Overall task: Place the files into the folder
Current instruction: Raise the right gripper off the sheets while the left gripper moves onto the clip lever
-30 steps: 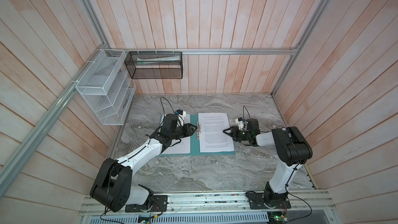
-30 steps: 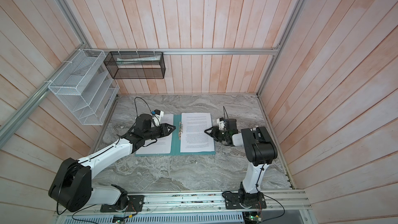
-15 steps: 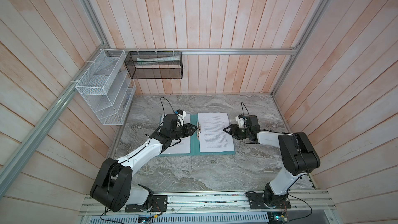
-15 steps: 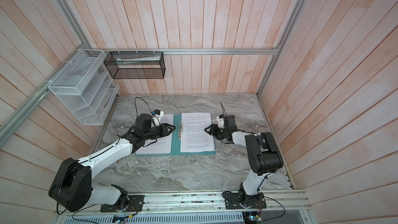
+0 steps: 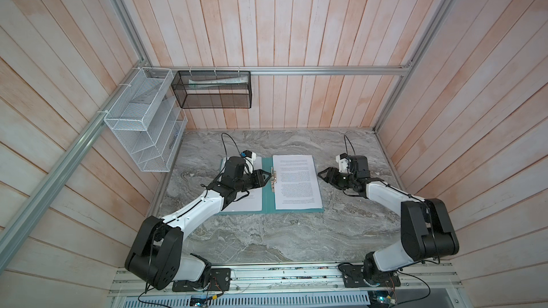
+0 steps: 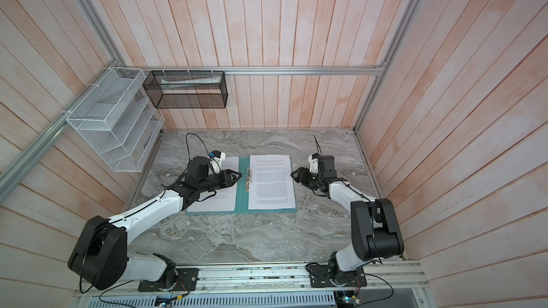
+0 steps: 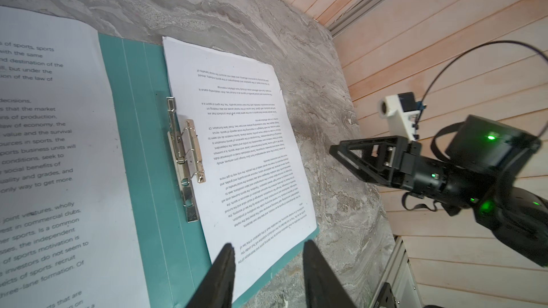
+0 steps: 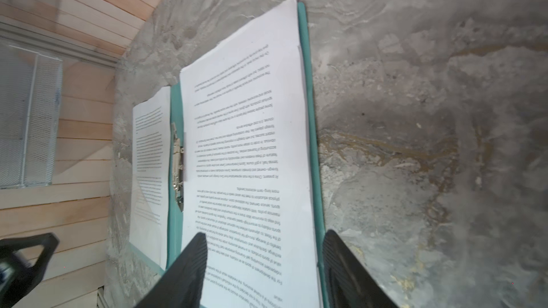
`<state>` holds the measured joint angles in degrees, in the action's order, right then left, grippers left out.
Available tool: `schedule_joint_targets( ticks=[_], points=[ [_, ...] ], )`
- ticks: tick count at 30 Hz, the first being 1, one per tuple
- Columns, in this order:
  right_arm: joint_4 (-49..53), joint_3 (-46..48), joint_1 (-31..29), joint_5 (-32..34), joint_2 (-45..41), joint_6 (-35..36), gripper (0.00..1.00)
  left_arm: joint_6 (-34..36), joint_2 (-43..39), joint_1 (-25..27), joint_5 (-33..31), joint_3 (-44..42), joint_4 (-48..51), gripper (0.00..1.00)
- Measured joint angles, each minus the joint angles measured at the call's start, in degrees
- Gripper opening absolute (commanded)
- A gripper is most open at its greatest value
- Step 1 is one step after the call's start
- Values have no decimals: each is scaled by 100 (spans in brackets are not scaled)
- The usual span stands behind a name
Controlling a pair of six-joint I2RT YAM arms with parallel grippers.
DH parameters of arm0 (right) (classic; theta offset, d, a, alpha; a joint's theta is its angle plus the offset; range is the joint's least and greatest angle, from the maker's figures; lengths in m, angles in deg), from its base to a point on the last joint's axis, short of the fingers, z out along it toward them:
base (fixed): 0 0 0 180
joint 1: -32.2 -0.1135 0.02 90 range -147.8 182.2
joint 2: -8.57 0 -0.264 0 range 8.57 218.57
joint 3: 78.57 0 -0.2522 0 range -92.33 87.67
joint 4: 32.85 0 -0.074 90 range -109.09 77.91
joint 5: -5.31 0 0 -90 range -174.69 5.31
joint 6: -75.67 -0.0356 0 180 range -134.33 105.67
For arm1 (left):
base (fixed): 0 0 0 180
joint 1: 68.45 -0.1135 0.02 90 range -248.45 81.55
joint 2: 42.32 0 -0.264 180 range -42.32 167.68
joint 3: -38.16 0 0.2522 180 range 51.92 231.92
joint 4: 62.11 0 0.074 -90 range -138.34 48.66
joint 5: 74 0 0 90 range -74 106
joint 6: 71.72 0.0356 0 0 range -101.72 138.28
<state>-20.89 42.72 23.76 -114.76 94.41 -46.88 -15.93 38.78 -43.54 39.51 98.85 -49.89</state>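
Note:
The teal folder (image 5: 268, 202) (image 6: 241, 200) lies open and flat on the marble table, with its metal clip (image 5: 273, 177) (image 7: 189, 155) beside the spine. A stack of the files (image 5: 296, 185) (image 8: 243, 143) rests on the right cover. Another printed sheet (image 5: 252, 200) (image 7: 44, 143) lies on the left cover, partly under my left arm. My left gripper (image 5: 267, 176) (image 7: 268, 250) hovers open over the left cover, pointing at the clip. My right gripper (image 5: 321, 173) (image 8: 264, 238) stands open just off the folder's right edge, holding nothing.
A white wire rack (image 5: 145, 122) hangs on the left wall. A black mesh basket (image 5: 213, 90) holding rolled paper hangs on the back rail. Wooden walls close in the table (image 5: 267, 238) on three sides, and the arms' base rail (image 5: 281, 277) runs along the front.
The right gripper has opened wider and drawn back slightly from the files' right edge, its elbow swinging outward. The left gripper's jaws have parted a little; the left arm has stayed in place.

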Motion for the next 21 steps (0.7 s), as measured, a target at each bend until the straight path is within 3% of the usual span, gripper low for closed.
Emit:
schedule_joint_targets(
  ticks=[7,21],
  points=[
    [-446,195,-46,-457,-293,-131,56,310,645,-201,35,190,-160,43],
    [-634,304,-153,-715,-138,-125,56,546,1606,-339,474,708,-678,44]
  ],
)
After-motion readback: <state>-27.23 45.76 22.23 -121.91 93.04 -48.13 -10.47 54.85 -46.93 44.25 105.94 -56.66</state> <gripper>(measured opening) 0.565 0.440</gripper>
